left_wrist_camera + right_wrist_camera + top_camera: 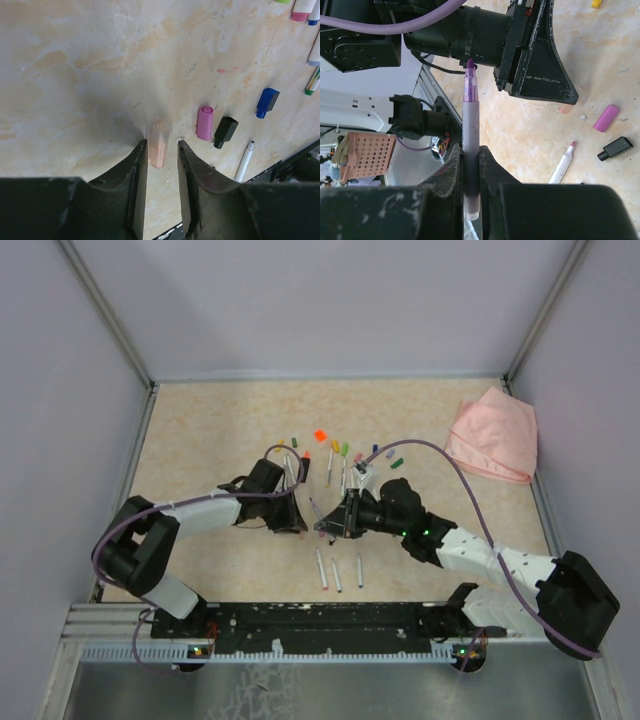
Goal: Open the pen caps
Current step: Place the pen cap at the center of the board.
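Beige mottled tabletop, grey walls on three sides. Left gripper: jaws narrowly parted, tips down at the surface. A peach pen cap lies flat between them, its long axis parallel to the fingers and its round end facing away from the wrist; it sits close against one finger with a slight gap at the other. Just outside that second finger lies a magenta pen cap, long axis near parallel to the fingers. A black pen cap lies just beside it, tilted, and a blue pen cap farther out, tilted likewise. Right gripper: jaws clamped on the barrel of a purple marker, long axis in line with the fingers, bare purple tip pointing out beyond the jaws toward the left gripper. Pink cloth: well apart from both jaws.
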`<act>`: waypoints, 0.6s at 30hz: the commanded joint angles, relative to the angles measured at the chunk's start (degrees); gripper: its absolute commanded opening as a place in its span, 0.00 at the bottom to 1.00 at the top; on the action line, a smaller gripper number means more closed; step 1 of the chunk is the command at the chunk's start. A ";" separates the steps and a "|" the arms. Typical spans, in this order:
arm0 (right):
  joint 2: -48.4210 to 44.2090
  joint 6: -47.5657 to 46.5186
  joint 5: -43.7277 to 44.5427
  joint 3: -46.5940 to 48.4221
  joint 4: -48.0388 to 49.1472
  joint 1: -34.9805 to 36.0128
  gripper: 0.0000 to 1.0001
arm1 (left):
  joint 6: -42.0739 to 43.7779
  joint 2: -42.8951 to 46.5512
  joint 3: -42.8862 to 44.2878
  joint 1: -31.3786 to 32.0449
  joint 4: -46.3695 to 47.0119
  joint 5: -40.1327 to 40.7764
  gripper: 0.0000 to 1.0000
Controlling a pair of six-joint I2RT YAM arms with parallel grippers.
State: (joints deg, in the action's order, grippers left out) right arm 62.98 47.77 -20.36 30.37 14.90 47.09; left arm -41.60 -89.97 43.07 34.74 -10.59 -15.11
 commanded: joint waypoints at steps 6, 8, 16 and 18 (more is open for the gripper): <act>-0.24 -0.64 0.10 0.84 1.29 0.15 0.00 | 2.65 3.58 3.09 0.24 -4.41 4.43 0.38; -0.21 -0.72 -0.07 0.93 1.12 0.15 0.00 | 3.20 6.18 3.72 0.24 -5.50 5.99 0.39; 0.29 -1.00 -0.68 1.31 0.00 0.66 0.00 | 5.02 14.18 4.12 0.16 -10.40 16.00 0.48; 0.59 -1.01 -0.62 1.38 -0.23 1.23 0.00 | 5.64 16.08 4.22 0.02 -11.81 19.27 0.52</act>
State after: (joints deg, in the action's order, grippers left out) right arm 63.09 47.62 -20.67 30.37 13.61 47.22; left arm -37.82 -77.25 46.04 34.74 -18.02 -3.66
